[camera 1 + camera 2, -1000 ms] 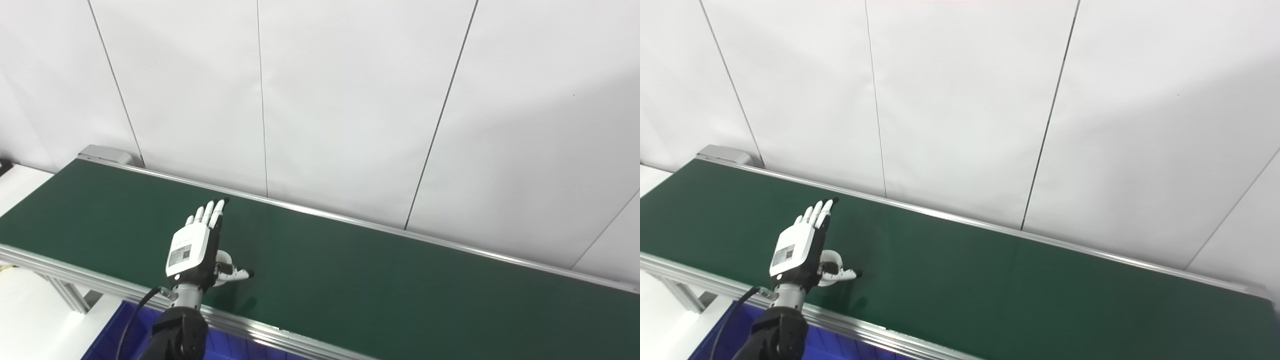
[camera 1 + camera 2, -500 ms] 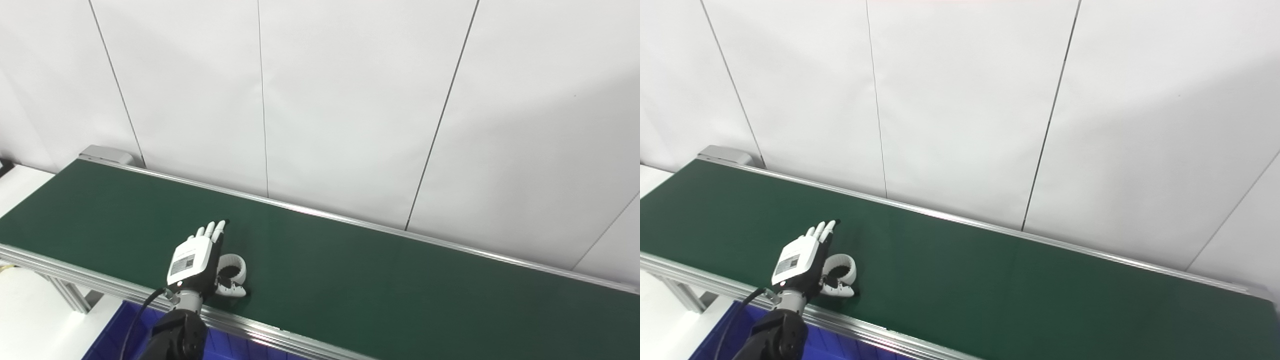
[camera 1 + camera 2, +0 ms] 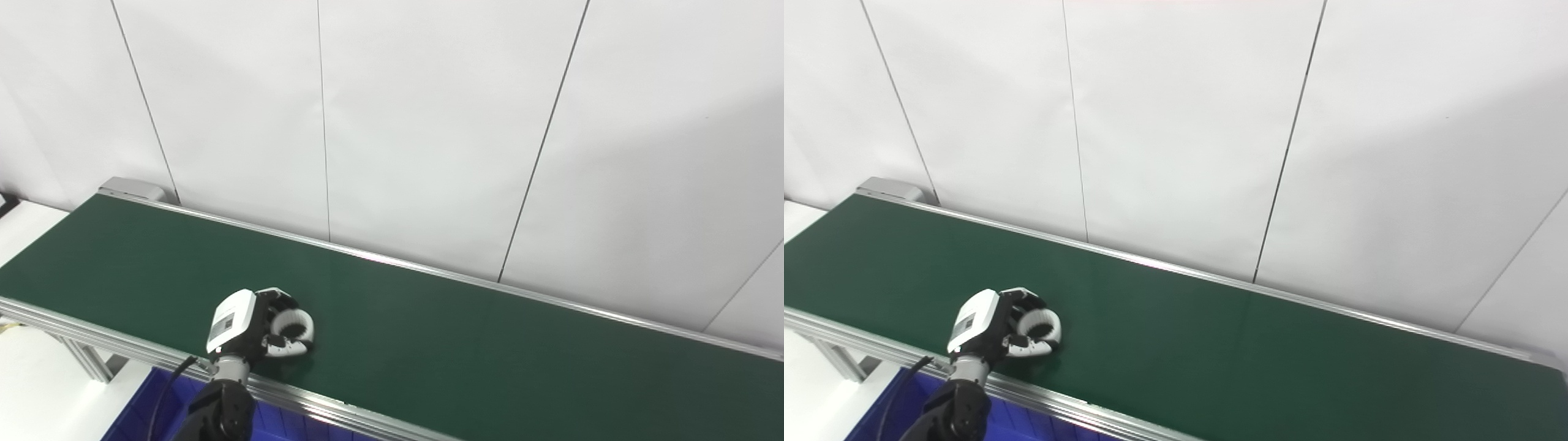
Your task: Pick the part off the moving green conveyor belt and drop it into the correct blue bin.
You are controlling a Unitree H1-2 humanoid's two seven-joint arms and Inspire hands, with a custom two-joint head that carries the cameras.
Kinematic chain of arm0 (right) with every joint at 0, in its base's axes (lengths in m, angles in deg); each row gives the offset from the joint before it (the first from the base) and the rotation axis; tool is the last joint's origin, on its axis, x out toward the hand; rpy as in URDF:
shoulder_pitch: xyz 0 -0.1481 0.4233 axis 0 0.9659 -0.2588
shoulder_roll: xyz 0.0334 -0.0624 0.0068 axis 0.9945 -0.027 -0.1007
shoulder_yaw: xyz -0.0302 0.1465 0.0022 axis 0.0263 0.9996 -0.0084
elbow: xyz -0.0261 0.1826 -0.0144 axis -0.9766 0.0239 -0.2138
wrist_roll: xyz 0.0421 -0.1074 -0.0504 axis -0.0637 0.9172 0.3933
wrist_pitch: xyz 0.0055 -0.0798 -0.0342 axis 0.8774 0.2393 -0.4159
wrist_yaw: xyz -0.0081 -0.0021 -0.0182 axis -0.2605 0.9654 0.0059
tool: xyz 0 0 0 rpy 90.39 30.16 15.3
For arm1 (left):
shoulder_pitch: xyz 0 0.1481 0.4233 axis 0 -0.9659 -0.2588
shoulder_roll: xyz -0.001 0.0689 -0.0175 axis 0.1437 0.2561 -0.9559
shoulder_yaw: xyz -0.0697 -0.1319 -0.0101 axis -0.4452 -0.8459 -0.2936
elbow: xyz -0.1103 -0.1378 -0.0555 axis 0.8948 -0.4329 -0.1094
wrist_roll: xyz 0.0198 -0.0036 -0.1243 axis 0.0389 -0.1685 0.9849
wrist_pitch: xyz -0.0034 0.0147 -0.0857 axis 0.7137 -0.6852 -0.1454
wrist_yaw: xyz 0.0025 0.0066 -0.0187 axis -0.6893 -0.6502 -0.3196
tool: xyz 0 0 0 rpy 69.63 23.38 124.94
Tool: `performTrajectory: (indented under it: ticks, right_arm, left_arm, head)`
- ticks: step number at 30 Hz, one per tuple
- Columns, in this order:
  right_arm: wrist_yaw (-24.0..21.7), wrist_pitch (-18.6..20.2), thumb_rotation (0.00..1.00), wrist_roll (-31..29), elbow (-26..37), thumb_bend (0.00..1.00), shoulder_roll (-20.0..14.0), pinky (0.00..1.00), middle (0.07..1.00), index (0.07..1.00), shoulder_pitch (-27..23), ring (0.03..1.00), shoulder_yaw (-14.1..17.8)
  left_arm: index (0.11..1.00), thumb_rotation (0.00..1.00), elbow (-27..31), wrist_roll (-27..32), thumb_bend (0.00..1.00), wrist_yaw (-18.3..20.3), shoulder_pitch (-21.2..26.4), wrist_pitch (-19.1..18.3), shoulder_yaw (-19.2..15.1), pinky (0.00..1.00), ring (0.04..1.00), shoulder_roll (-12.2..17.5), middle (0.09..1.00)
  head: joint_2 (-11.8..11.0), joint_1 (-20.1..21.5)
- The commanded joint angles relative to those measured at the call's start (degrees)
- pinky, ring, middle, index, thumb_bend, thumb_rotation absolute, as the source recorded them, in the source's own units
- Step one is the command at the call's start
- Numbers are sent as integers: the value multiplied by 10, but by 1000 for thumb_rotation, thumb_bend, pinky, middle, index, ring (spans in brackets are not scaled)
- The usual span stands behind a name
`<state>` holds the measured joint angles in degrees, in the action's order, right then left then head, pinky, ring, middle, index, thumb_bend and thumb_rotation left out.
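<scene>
White ring part (image 3: 294,323), half hidden, seemingly clasped by curled left robot hand (image 3: 248,321) on belt (image 3: 459,343)

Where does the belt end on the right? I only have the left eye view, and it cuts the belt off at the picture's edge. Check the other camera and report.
Observer: In the right eye view the green conveyor belt stops at a metal end corner, just short of the picture's right edge.
Operator: Now tell me whether another part sits on that last stretch.
Observer: None shows there. That stretch is bare green, and the only part on the belt is the white ring, with the left hand curled around it.
</scene>
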<state>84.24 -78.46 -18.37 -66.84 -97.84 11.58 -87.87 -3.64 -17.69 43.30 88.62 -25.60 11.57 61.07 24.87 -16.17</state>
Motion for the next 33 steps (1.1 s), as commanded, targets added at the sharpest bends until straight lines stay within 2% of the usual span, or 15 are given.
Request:
performTrajectory:
  ticks: [1,4,8,13,15,16,19,20,21,25,28,31,33]
  right_arm:
    - [5,-22,147,-2,23,992,2,671,843,859,0,805,2]
    - [6,-24,149,-1,23,988,2,679,842,859,0,807,1]
    - [5,-25,162,-3,23,987,3,680,843,861,-1,808,1]
    - [9,-30,142,-3,22,990,5,687,844,862,0,808,1]
    - [7,-26,150,-6,26,991,6,691,845,864,2,809,1]
    - [6,-23,155,-7,29,992,7,693,845,864,3,809,1]
    - [3,-16,173,-5,41,1000,9,693,845,860,6,806,-1]
    - [4,-14,175,-4,46,1000,11,693,845,859,7,806,-1]
    - [4,-14,152,-3,49,1000,12,689,841,856,8,797,-2]
    - [0,-5,111,1,72,996,17,689,841,848,16,798,-6]
    - [-5,2,76,-5,87,993,22,701,846,851,20,805,-8]
    - [-10,13,96,-2,102,982,28,719,852,861,25,811,-9]
    - [-10,21,120,9,108,971,33,724,857,866,27,814,-11]
  left_arm:
    - [521,0,7,-6,501,8,9,-12,8,340,395,4,479]
    - [525,0,22,-5,500,25,8,-30,14,294,382,9,472]
    - [529,0,39,3,500,51,4,-45,16,301,381,16,472]
    - [511,0,48,16,502,49,-3,-24,13,378,415,15,498]
    - [513,0,63,21,502,39,-11,-10,10,370,411,12,493]
    - [515,0,79,19,501,28,-19,6,10,364,408,12,490]
    - [526,0,129,6,498,7,-43,29,9,303,379,12,462]
    - [526,0,153,5,498,-2,-56,43,7,299,377,11,460]
    - [530,0,169,5,497,-8,-64,54,6,295,372,11,457]
    - [528,0,230,32,497,-14,-105,109,-10,282,371,14,456]
    - [523,0,235,43,498,-14,-125,153,-19,329,395,21,468]
    - [525,0,236,62,499,1,-142,170,-28,332,397,25,474]
    - [528,0,234,72,498,9,-153,175,-29,322,392,24,481]
  head:
    - [1,1]
    - [2,-1]
    - [2,2]
    - [8,7]
    - [15,13]
    - [25,24]
    - [39,40]
    - [54,59]
    - [54,59]
    - [95,116]
    - [114,141]
    - [143,171]
    - [147,179]
